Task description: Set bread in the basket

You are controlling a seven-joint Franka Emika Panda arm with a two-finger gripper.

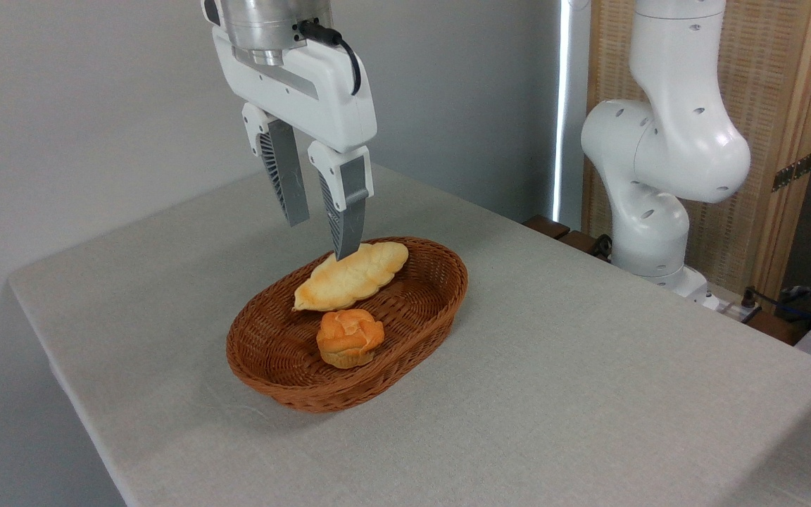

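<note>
The bread (pixel 350 276), a long pale loaf with golden bumps, lies inside the oval reddish-brown wicker basket (pixel 441 282), against its far side. My gripper (pixel 322 238) hangs well above the basket. It is open, with nothing between its grey fingers (pixel 346 218), and it does not touch the bread.
A small round orange bun (pixel 349 338) sits in the basket in front of the loaf. The arm's white base (pixel 648 232) stands at the table's far right edge. The grey cloth-covered table (pixel 588 380) drops off at the left and front edges.
</note>
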